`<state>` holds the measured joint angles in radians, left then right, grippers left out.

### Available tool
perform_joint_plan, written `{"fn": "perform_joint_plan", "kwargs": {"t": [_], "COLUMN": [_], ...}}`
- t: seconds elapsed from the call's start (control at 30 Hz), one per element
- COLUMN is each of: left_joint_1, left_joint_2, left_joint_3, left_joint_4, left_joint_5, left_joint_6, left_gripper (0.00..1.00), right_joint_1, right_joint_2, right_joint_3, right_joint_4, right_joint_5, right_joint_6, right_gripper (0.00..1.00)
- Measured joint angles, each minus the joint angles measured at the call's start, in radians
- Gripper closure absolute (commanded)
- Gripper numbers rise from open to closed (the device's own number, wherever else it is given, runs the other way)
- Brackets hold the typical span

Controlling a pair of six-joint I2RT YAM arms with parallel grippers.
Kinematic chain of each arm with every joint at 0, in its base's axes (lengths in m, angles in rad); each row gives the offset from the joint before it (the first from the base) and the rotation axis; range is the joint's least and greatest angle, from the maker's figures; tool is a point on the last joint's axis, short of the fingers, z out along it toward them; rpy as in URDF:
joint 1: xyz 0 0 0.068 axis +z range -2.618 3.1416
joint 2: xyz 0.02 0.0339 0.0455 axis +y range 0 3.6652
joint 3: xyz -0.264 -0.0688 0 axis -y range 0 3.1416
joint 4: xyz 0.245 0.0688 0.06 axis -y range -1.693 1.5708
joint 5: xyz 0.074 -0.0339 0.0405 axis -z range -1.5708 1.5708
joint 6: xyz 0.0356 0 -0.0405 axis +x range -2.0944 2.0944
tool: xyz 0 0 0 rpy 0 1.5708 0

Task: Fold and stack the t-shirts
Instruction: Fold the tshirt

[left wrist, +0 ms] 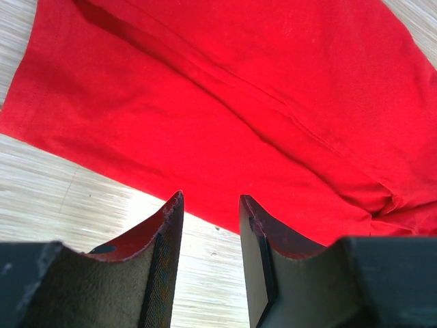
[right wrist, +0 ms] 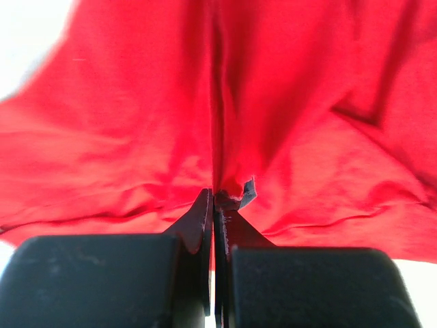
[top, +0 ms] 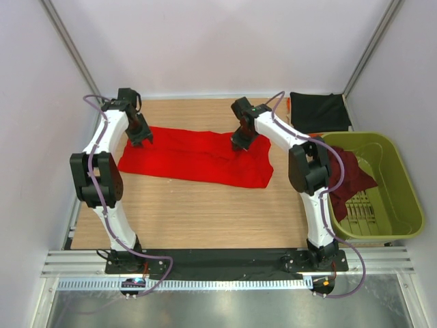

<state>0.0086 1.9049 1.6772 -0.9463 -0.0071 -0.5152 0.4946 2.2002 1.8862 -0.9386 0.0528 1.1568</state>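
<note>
I counted three t-shirts, one of each colour. The single red t-shirt (top: 194, 156) lay spread in a long, wrinkled band across the far half of the table (top: 205, 212), reaching between my two arms. My right gripper (right wrist: 215, 196) was down on the right part of it. Its jaws were pressed together on a pinched ridge of red cloth, and a crease ran away from the tips. My left gripper (left wrist: 210, 198) hung at the shirt's left end. Its two fingers (left wrist: 167, 225) stood apart with nothing between them, and only the shirt's edge and bare wood showed in the gap. Those tips hung clear of the cloth. The one black t-shirt (top: 319, 111) lay flat in the far right corner, apart from the red one. The one maroon t-shirt (top: 349, 171) was draped over the left rim of the lone olive-green basket (top: 403, 198), part of it inside. The basket stood beside the table's right edge, near my right arm.
</note>
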Motion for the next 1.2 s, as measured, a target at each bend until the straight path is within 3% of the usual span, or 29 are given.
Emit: {"fn": "perform_joint_plan", "kwargs": {"t": [0.27,1.2], "left_joint_1": [0.000,0.000], "left_joint_2": [0.000,0.000], "left_joint_3": [0.000,0.000], "left_joint_4": [-0.002,-0.002], "left_joint_5": [-0.005,-0.010], "left_joint_6": [0.000,0.000], "left_gripper": [0.60,0.60], "right_joint_1": [-0.001,-0.008], "right_joint_2": [0.024,0.104], "right_joint_3": [0.072,0.091], "right_joint_4": [0.088,0.350], "right_joint_5": [-0.026,-0.116], "right_joint_6": [0.029,0.063], "right_gripper": [0.99,0.99]}}
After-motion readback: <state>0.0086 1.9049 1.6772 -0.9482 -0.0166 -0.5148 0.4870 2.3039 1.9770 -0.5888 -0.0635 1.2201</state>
